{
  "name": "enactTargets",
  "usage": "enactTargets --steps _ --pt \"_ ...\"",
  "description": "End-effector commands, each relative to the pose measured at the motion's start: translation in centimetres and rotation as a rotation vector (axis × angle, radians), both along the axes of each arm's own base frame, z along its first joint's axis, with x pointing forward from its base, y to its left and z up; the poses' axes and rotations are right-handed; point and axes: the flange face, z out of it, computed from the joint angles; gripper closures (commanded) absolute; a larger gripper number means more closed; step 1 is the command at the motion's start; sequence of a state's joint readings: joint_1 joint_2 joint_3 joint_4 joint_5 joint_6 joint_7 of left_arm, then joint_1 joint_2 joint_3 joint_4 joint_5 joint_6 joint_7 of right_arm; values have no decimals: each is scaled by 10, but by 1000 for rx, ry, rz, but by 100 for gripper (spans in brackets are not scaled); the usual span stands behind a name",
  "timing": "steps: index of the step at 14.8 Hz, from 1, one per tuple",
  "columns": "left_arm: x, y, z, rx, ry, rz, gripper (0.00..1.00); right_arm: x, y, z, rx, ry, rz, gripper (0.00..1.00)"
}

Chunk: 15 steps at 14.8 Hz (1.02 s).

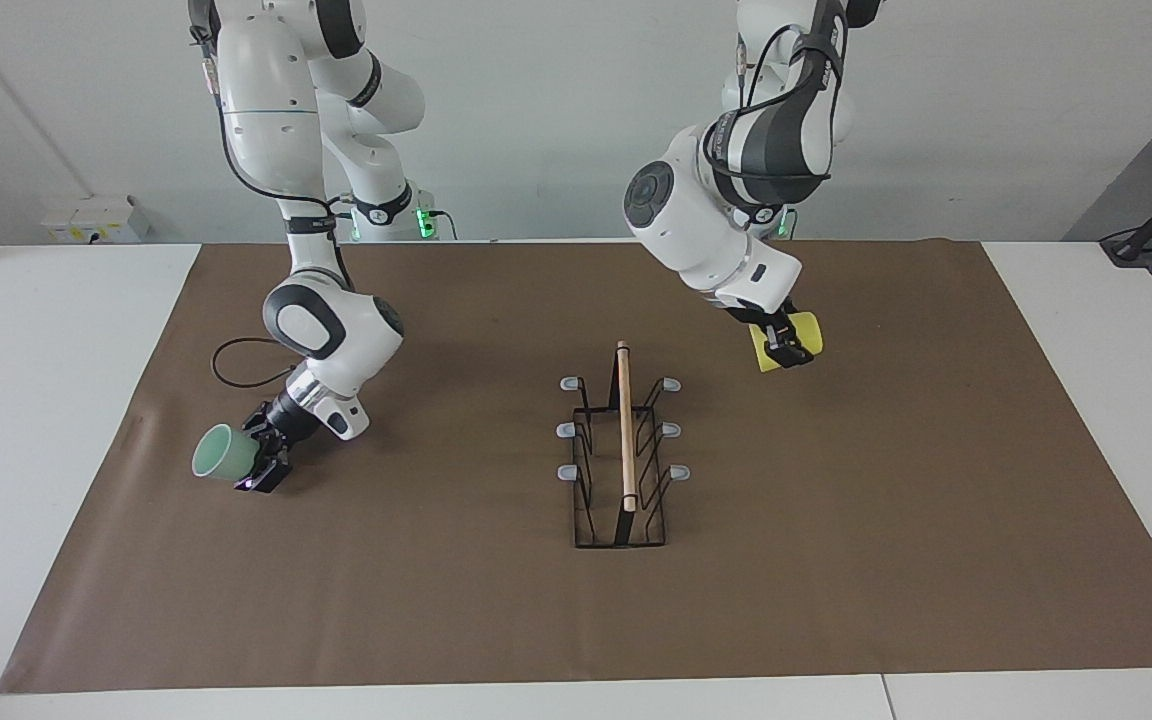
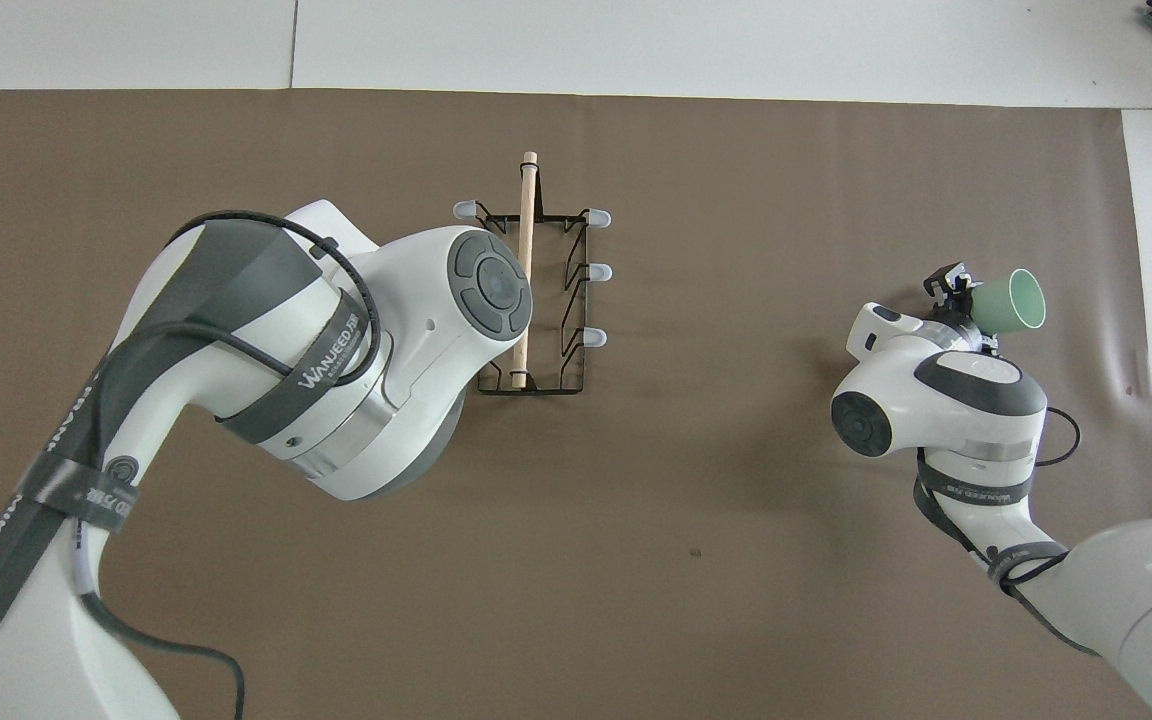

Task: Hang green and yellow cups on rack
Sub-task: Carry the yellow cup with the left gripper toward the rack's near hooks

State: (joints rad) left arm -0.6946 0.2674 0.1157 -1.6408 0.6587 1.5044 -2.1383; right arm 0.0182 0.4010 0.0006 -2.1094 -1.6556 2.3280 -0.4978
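The black wire rack (image 1: 624,450) with a wooden rod on top stands in the middle of the brown mat; it also shows in the overhead view (image 2: 576,300), partly covered by my left arm. My left gripper (image 1: 786,350) is shut on the yellow cup (image 1: 804,335), held in the air over the mat beside the rack's end nearest the robots. The yellow cup is hidden under the arm in the overhead view. My right gripper (image 1: 261,462) is shut on the mint green cup (image 1: 219,453), low over the mat toward the right arm's end, mouth pointing outward; the green cup also shows from above (image 2: 1014,302).
The brown mat (image 1: 836,560) covers most of the white table (image 1: 36,420). A black cable loop (image 1: 236,362) sticks out from the right arm. A small white box (image 1: 96,218) sits at the wall.
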Motion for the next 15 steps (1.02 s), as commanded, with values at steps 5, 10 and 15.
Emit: enactTargets --steps 5,10,15 --pt "-2 -55 -19 183 -82 43 100 8 12 27 90 59 30 100" --pt "5 -79 -16 183 -199 107 100 14 18 72 200 90 -32 100" --pt "-10 -103 -28 195 -217 51 100 17 18 98 361 173 -108 100"
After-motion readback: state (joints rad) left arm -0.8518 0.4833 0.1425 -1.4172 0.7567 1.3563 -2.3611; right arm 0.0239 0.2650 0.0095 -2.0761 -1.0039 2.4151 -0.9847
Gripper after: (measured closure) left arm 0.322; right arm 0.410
